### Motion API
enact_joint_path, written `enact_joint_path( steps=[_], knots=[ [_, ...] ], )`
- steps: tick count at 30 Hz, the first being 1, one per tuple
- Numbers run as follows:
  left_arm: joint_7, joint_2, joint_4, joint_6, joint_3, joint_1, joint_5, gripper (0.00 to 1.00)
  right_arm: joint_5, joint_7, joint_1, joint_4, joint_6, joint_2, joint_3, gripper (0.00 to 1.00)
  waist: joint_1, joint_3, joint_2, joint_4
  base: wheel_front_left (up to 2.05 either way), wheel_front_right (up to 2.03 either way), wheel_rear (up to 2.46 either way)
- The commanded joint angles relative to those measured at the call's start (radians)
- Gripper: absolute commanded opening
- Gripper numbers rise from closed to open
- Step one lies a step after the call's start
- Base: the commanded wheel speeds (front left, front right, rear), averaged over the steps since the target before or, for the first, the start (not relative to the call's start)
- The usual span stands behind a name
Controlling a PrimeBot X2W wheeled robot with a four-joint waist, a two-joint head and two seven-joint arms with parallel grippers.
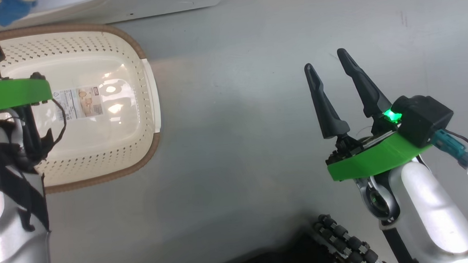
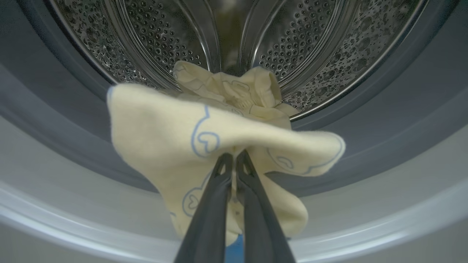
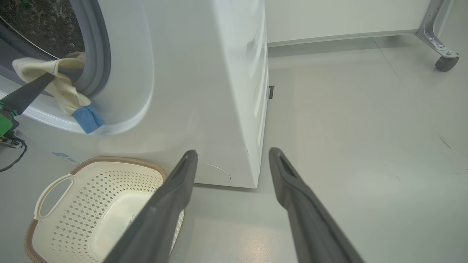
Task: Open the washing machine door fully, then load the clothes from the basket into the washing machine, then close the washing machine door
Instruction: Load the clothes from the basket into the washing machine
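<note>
My left gripper (image 2: 234, 155) is shut on the clothes (image 2: 164, 131), a pale yellow cloth with blue line prints. It holds them at the mouth of the washing machine (image 3: 204, 91), in front of the metal drum (image 2: 310, 44). In the right wrist view the clothes (image 3: 65, 91) drape over the grey door seal, a blue patch hanging lowest. The cream basket (image 1: 93, 46) stands on the floor below, its labelled base bare. My right gripper (image 1: 326, 60) is open over the grey floor to the basket's right, holding nothing. The washing machine door is out of view.
The basket (image 3: 91, 204) stands in front of the machine, left of its front lower corner. A metal frame on a caster (image 3: 444, 62) is at the far wall. My own base with black rollers (image 1: 344, 242) sits near the right arm. Open grey floor lies right of the machine.
</note>
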Motion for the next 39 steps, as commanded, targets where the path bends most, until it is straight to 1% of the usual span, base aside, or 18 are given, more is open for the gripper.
enact_joint_path(
  steps=[1,4,8,14,23,25,27,28,35,39],
  knots=[
    [-0.006,0.025,-0.041,-0.003,0.014,0.028,0.005,0.00,0.001,-0.006,0.021,-0.024,0.002,-0.007,0.017,1.00,0.0000,-0.005,0.0000,0.000,0.00,0.00,0.00],
    [-0.006,0.036,-0.052,-0.004,0.003,0.023,0.008,0.00,0.006,-0.006,0.024,-0.023,0.002,-0.007,0.023,1.00,0.0000,-0.016,0.0000,-0.005,0.00,0.00,0.00],
    [0.013,0.069,-0.045,-0.005,-0.001,-0.009,0.014,0.00,0.019,-0.006,0.029,-0.020,0.002,-0.007,0.036,1.00,0.0000,-0.029,0.0000,-0.024,0.00,0.00,0.00],
    [0.066,0.117,0.002,-0.006,-0.017,-0.105,0.030,0.00,0.038,-0.006,0.046,-0.015,0.002,-0.007,0.058,1.00,0.0000,-0.046,0.0000,-0.062,0.00,0.00,0.00],
    [0.101,0.159,0.158,0.000,-0.049,-0.283,0.058,0.00,0.045,-0.006,0.078,-0.005,0.002,-0.007,0.081,1.00,0.0000,-0.070,0.0000,-0.105,0.00,0.00,0.00],
    [0.102,0.174,0.223,0.002,-0.058,-0.340,0.067,0.00,0.043,-0.006,0.089,-0.001,0.002,-0.007,0.086,1.00,0.0000,-0.079,0.0000,-0.113,0.00,0.00,0.00],
    [0.102,0.183,0.268,0.005,-0.062,-0.378,0.072,0.00,0.042,-0.006,0.097,0.001,0.002,-0.007,0.091,1.00,0.0000,-0.085,0.0000,-0.119,0.00,0.00,0.00],
    [0.102,0.183,0.268,0.005,-0.062,-0.378,0.072,0.00,0.042,-0.006,0.097,0.001,0.002,-0.007,0.091,1.00,0.0000,-0.085,0.0000,-0.119,0.00,0.00,0.00],
    [0.085,0.207,0.417,0.010,-0.083,-0.523,0.085,0.00,0.032,-0.006,0.132,0.008,0.002,-0.007,0.099,1.00,0.0000,-0.088,0.0000,-0.134,0.00,0.00,0.00],
    [0.074,0.214,0.504,0.008,-0.078,-0.600,0.069,0.00,0.026,-0.006,0.148,0.007,0.002,-0.007,0.097,1.00,0.0000,-0.077,0.0000,-0.144,0.00,0.00,0.00]
  ],
)
